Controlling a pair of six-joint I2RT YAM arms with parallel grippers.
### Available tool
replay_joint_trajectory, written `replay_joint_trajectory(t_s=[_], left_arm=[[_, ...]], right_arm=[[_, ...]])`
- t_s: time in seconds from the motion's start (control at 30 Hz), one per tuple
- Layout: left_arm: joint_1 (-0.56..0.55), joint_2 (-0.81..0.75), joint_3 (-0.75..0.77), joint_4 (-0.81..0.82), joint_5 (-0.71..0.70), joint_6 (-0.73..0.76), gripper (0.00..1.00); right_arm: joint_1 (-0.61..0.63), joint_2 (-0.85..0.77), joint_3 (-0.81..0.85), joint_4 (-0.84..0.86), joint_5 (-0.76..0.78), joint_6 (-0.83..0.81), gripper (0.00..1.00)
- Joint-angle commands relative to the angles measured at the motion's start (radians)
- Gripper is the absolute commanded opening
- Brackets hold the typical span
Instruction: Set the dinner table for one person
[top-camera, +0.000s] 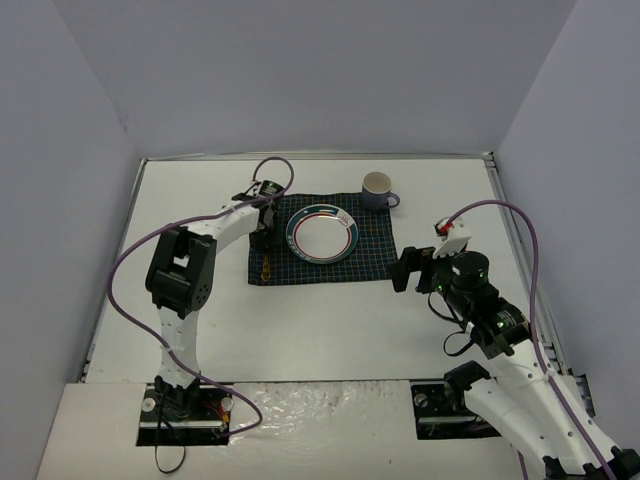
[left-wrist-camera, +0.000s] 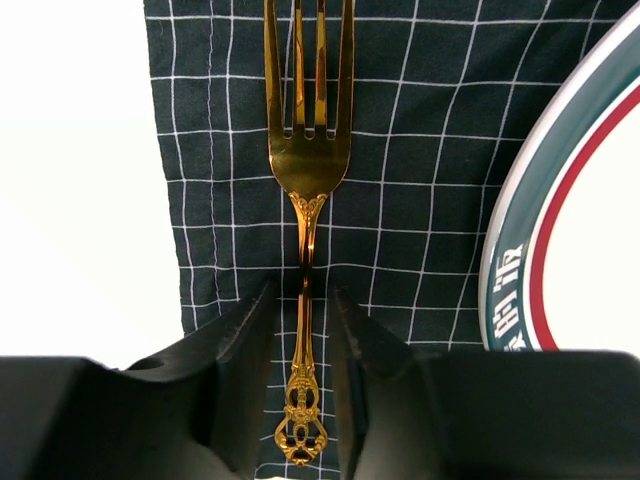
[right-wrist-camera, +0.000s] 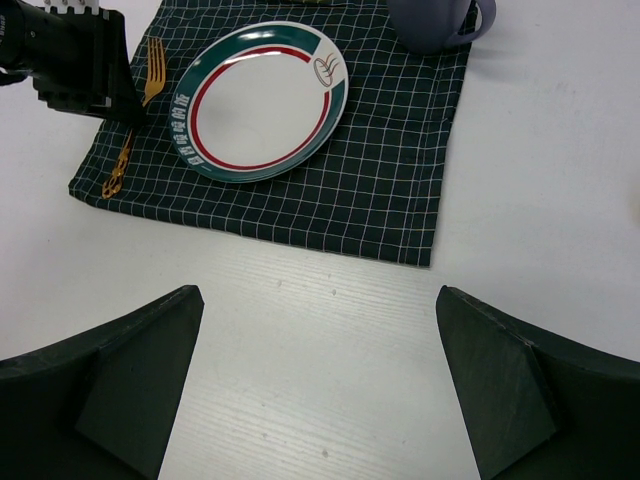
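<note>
Left end effector (left-wrist-camera: 305, 300): low over the left strip of the checked cloth (top-camera: 375, 255), jaws straddling the handle of the gold fork (left-wrist-camera: 308, 150). Left wrist view shows cloth on both sides of the handle between the pads, so the jaws are slightly parted and not clamped. The fork appears to lie flat on the cloth, tines pointing far, handle end toward the near hem.

Fork sits just left of the plate (top-camera: 321, 235), near it but not touching. This is the usual fork side for a place setting.

Plate is centred on the cloth. Mug (top-camera: 378, 189) stands at the far right corner, in easy reach of a diner's right hand.

Counter (top-camera: 300, 330): the white top fills the enclosure, with the cloth on its middle-far part.

Right end effector (right-wrist-camera: 318, 300): spread wide, holding nothing, hovering right of the cloth, well apart from the left arm.

Judgement: fork placement is at or near release. No knife or spoon in view.
</note>
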Motion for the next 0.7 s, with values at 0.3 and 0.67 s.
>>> replay_joint_trajectory(t_s=[0.3, 0.67], left_arm=[[0.023, -0.290, 0.187, -0.251, -0.031, 0.042, 0.41], [0.165, -0.687, -0.074, -0.276, -0.036, 0.151, 0.74]], right_arm=[[-0.023, 0.215, 0.094, -0.037, 0.236, 0.093, 1.00], [-0.255, 0.471, 0.148, -0.015, 0.220, 0.058, 1.00]])
